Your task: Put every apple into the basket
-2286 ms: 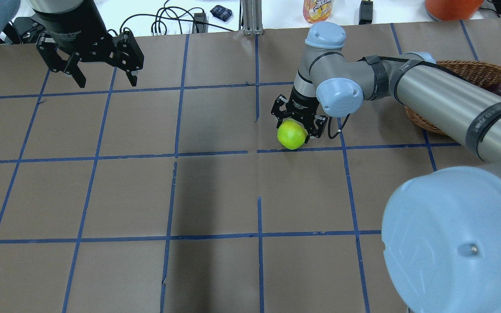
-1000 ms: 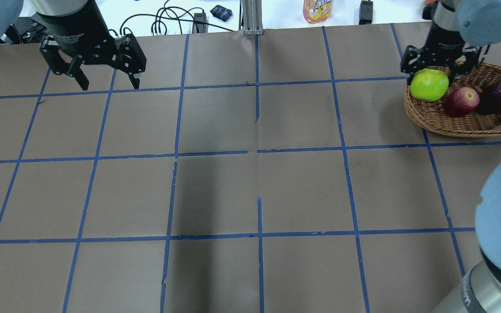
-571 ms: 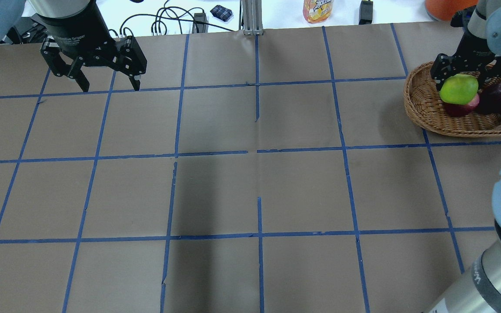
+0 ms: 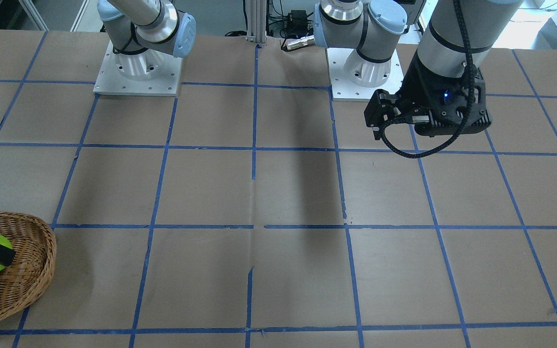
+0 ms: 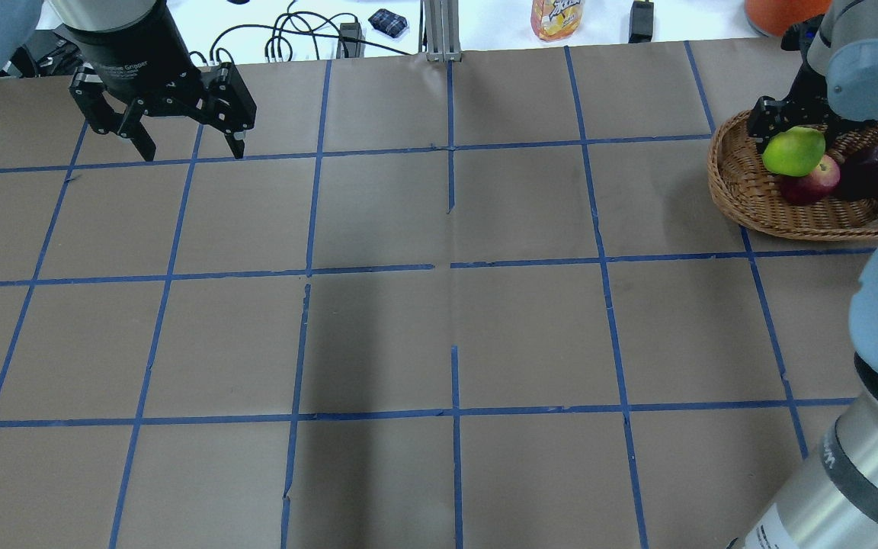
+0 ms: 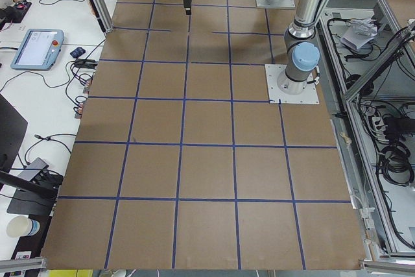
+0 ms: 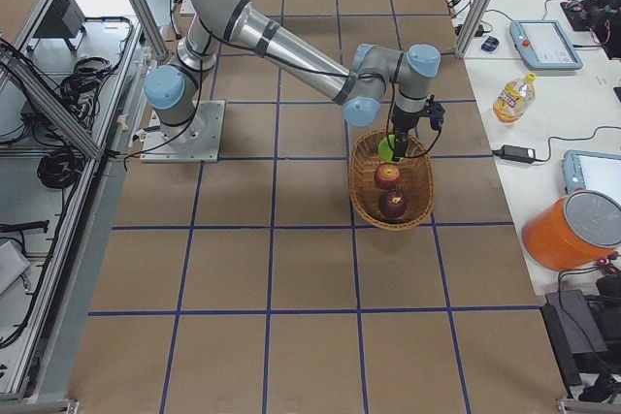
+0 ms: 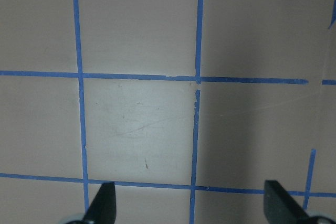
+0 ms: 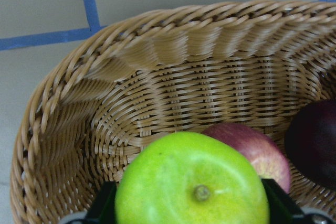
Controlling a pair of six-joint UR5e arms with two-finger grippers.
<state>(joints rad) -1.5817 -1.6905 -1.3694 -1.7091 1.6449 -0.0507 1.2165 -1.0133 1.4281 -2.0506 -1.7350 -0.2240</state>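
Over the woven wicker basket (image 5: 744,200), right claw (image 5: 793,142) opens round green apple (image 5: 792,153)

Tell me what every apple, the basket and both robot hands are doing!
green apple: being released over the basket.
red apple: lying in the basket.
maroon apple: lying in the basket too.
basket: upright on the table, holding two loose apples.
right gripper: opening round the green apple.
left gripper: open, empty.
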